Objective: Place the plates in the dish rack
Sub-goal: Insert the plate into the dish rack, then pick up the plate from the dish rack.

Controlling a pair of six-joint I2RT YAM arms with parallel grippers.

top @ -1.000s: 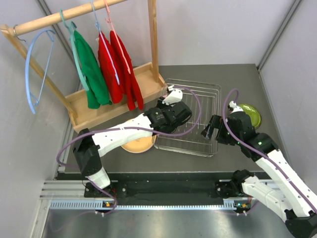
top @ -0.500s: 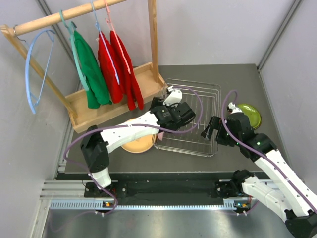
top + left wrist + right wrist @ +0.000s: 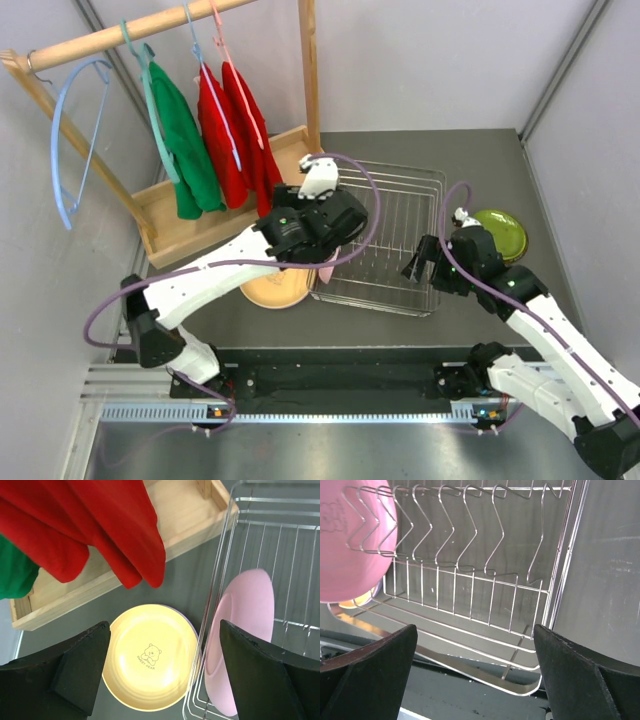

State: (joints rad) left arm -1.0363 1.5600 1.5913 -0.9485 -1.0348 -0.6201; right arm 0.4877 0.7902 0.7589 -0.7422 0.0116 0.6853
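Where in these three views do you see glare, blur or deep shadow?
Left wrist view: the yellow plate glows nearly washed out, and the left hand has dark, soft fingers. Right wrist view: the pink plate is close and slightly blurred, while the dish rack wires are sharp. Top external view: even light, no strong glare.

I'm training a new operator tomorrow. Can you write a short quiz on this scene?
1. True or false: the pink plate stands on edge in the dish rack.
2. The yellow plate is: A) in the rack, B) on the table beside the rack, C) on the wooden stand.
3. How many plates does the rack hold?
Key: 1 true; 2 B; 3 one.
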